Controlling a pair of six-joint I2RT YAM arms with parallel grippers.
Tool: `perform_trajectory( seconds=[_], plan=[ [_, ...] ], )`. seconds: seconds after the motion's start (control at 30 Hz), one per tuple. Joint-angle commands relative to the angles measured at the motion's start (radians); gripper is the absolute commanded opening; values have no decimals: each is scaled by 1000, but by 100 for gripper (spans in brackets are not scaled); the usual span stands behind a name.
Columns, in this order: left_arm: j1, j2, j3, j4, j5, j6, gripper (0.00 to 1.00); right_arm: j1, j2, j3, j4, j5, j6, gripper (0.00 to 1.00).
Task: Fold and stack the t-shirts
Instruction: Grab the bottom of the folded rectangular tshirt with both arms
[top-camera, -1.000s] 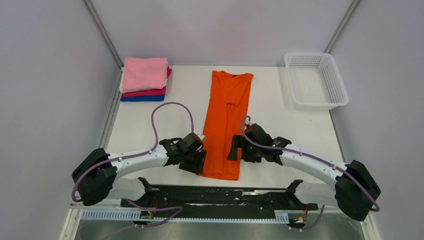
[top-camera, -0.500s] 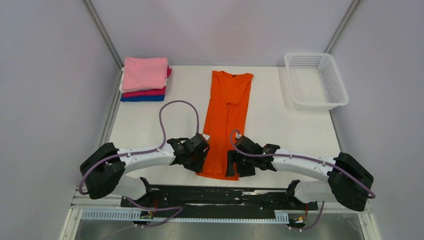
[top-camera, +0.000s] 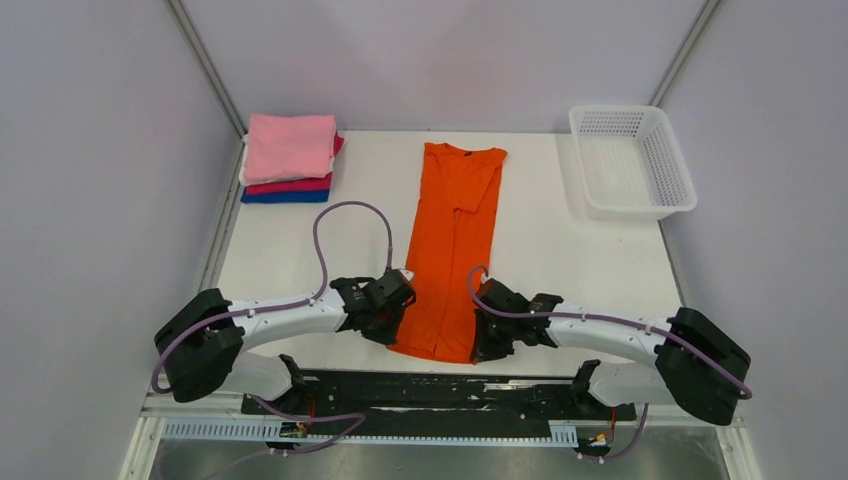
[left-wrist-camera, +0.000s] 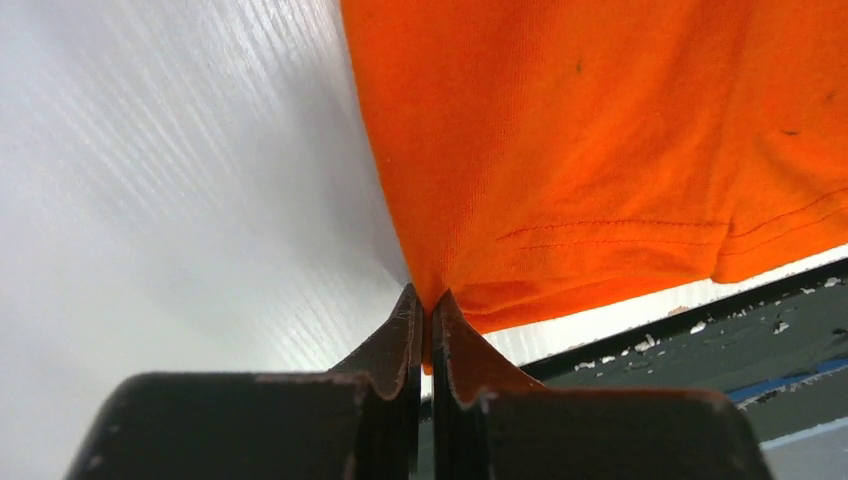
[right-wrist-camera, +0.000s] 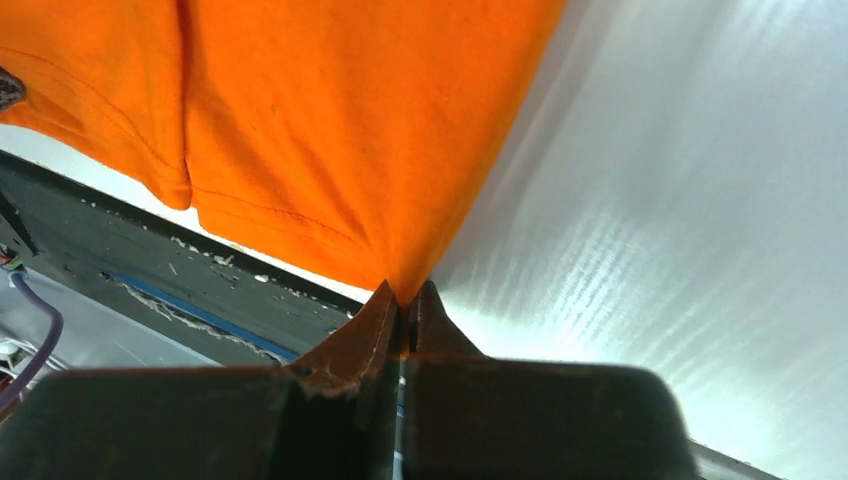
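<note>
We find the left gripper (left-wrist-camera: 424, 300) clamped on the hem of the orange tee (top-camera: 455, 230); the right gripper (right-wrist-camera: 404, 295) likewise grips it. Folded tees (top-camera: 290, 150) — upper left.

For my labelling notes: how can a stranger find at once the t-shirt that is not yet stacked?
On the white table, look in the middle, between the stack of folded t-shirts far left and the white mesh basket far right. The orange t-shirt lies there as one long narrow strip, the only garment not stacked.

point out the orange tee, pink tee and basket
orange tee (top-camera: 455, 230), top external view, mid body
pink tee (top-camera: 290, 146), top external view, top face
basket (top-camera: 670, 165), top external view, right wall
</note>
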Motion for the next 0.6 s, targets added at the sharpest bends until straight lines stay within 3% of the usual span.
perform_trajectory(
  seconds=[0.0, 0.27, 0.4, 0.57],
  plan=[
    [-6, -85, -28, -62, -9, -25, 3, 6, -82, -55, -63, -15, 6, 0],
    [-26, -232, -109, -2, 212, -89, 0, 17, -263, -118, -19, -149, -19, 0],
    [-28, -328, -130, 113, 290, -95, 0, 14, -332, -91, -12, -108, -36, 0],
    [-17, -320, -115, 246, 260, -66, 0, -37, -337, -46, 8, -33, -58, 0]
  ],
)
